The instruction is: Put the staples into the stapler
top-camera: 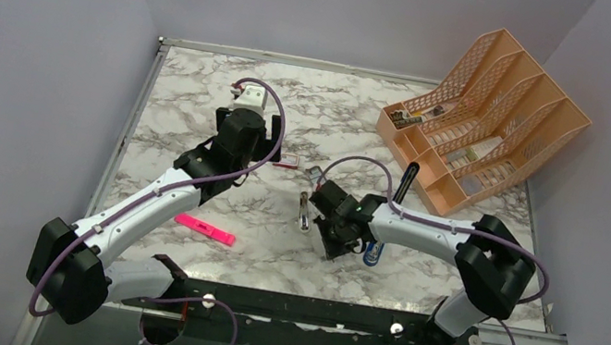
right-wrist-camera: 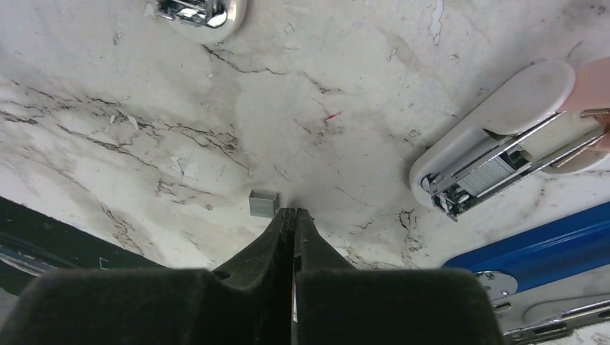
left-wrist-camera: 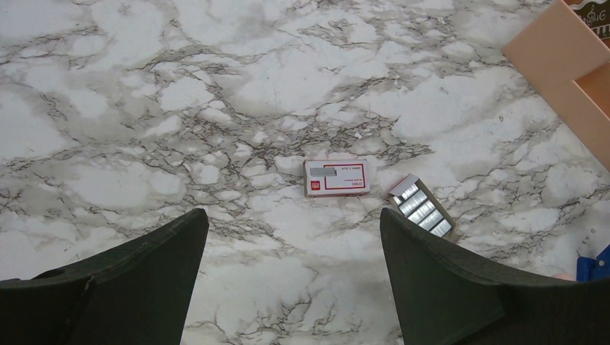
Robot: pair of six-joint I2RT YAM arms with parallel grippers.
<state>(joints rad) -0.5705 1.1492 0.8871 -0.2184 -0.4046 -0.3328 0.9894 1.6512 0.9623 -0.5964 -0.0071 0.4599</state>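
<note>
A small grey block of staples (right-wrist-camera: 262,203) lies on the marble just left of my right gripper's (right-wrist-camera: 293,213) tips. That gripper is shut with nothing seen between its fingers; it also shows in the top view (top-camera: 332,233). A white stapler (right-wrist-camera: 496,154) lies open to the right, with a silver strip of staples in its channel. My left gripper (left-wrist-camera: 293,224) is open and empty, high above the table (top-camera: 244,134). Below it lie the red-and-white staple box (left-wrist-camera: 337,177) (top-camera: 286,163) and its tray (left-wrist-camera: 423,208) holding several staple blocks.
A blue stapler (right-wrist-camera: 536,244) (top-camera: 372,255) lies right of my right gripper. A white-and-chrome piece (right-wrist-camera: 196,11) (top-camera: 305,210) lies ahead of it. A pink highlighter (top-camera: 204,230) lies at the front left. An orange desk organizer (top-camera: 484,118) stands at the back right.
</note>
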